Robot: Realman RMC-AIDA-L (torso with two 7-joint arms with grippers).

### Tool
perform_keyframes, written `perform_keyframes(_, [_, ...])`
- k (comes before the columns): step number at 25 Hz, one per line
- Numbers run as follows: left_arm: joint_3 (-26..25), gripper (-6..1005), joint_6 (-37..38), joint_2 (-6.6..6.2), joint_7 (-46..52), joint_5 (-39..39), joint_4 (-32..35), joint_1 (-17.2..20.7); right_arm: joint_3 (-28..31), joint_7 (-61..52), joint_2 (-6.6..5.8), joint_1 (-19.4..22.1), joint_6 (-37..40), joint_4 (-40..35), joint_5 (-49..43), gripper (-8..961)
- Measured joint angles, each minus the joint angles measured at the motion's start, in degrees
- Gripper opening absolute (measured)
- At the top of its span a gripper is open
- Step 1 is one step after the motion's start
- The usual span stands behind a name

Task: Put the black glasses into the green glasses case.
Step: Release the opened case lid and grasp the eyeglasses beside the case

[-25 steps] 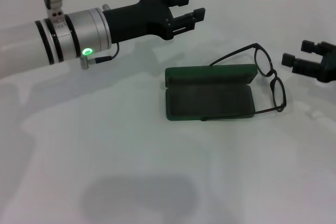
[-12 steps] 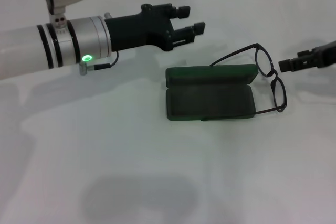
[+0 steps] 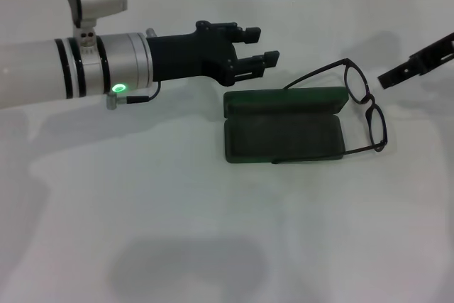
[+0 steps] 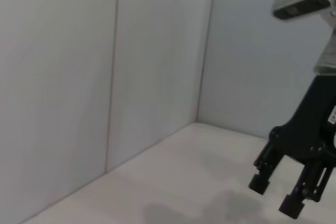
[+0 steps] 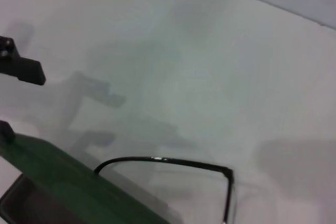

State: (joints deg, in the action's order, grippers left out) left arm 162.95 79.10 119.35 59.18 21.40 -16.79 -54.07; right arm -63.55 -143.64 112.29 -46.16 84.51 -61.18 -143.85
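The green glasses case (image 3: 284,138) lies open in the middle of the table, its lid (image 3: 285,101) tipped back. The black glasses (image 3: 369,101) stand unfolded at the case's right end, with one temple behind the lid and the other along the front edge. My left gripper (image 3: 261,45) hovers open just behind and left of the case, holding nothing. My right gripper (image 3: 387,79) hangs in the air to the right of the glasses, seen edge-on. The left wrist view shows the right gripper (image 4: 275,195) with its fingers apart. The right wrist view shows a temple (image 5: 163,159) and the case (image 5: 63,182).
The white table (image 3: 213,232) is bounded by a pale wall (image 4: 79,77) at the back. My left forearm (image 3: 92,69) stretches across the table's left half above the surface.
My left gripper has edged right and lower, toward the case. My right gripper has turned edge-on beside the glasses. The glasses and case have not moved.
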Motion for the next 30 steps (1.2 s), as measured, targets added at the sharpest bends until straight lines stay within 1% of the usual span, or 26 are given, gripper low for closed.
perform_keyframes(3, [0.00, 560, 0.00, -0.02, 0.11, -0.54, 0.01, -0.24, -1.43, -0.33, 1.17, -0.23, -1.55, -0.10, -1.34, 749])
perform_keyframes(9, [0.00, 560, -1.34, 0.03, -0.48, -0.68, 0.03, -0.88, -3.99, -0.40, 2.78, -0.50, -5.52, 1.17, -2.07, 749])
perform_keyframes(15, [0.00, 560, -3.58, 0.26, -1.08, -0.47, 0.65, -1.57, -6.29, -0.43, 3.11, -1.73, -8.69, 4.99, -2.89, 747])
perform_keyframes(18, [0.00, 560, -3.88, 0.28, -1.13, -0.17, 0.69, -1.58, -7.16, -0.50, 3.36, -2.27, -10.19, 6.76, -3.66, 738])
perform_keyframes(25, [0.00, 560, -4.21, 0.36, -1.17, 0.00, 0.79, -1.57, -8.80, -0.57, 3.50, -2.85, -13.01, 9.80, -3.73, 716])
perform_keyframes(27, [0.00, 560, -4.22, 0.36, -1.24, 0.02, 0.80, -1.56, -9.49, -0.57, 3.54, -3.09, -14.11, 10.81, -3.73, 572])
perform_keyframes(30, [0.00, 559, -4.28, 0.36, -1.62, 0.04, 0.83, -1.54, -10.78, -0.58, 3.71, -3.37, -15.31, 12.07, -3.61, 573])
